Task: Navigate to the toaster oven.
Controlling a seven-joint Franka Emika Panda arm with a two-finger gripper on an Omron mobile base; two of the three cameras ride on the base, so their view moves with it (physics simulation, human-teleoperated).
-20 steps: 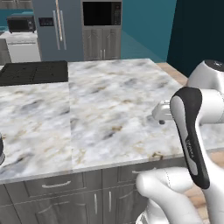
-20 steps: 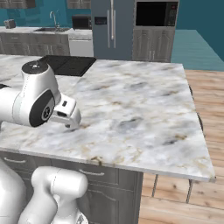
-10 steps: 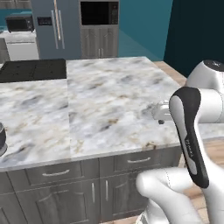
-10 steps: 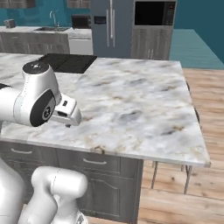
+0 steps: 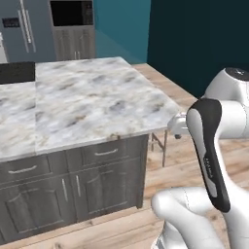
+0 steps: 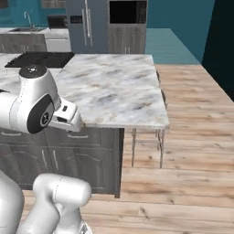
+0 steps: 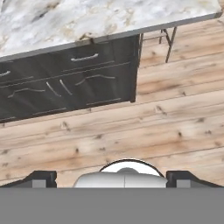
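Our base has swung right over the last second: the marble island [image 5: 82, 104] that lay under the arm now sits at ten o'clock in the left base view, with wood floor [image 6: 192, 137] ahead. The gripper [image 7: 111, 180] hangs over bare boards, tips wide apart, holding nothing. We can pick out the toaster oven far back, left of the fridge; the black-fronted built-in oven [image 6: 128, 13] at twelve o'clock isn't it, so more driving is likely needed.

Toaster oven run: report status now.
Fingers apart, holding nothing. Toaster oven sighted far back, left of the fridge. Marble island ahead left, stool beyond its corner, wood floor open right.
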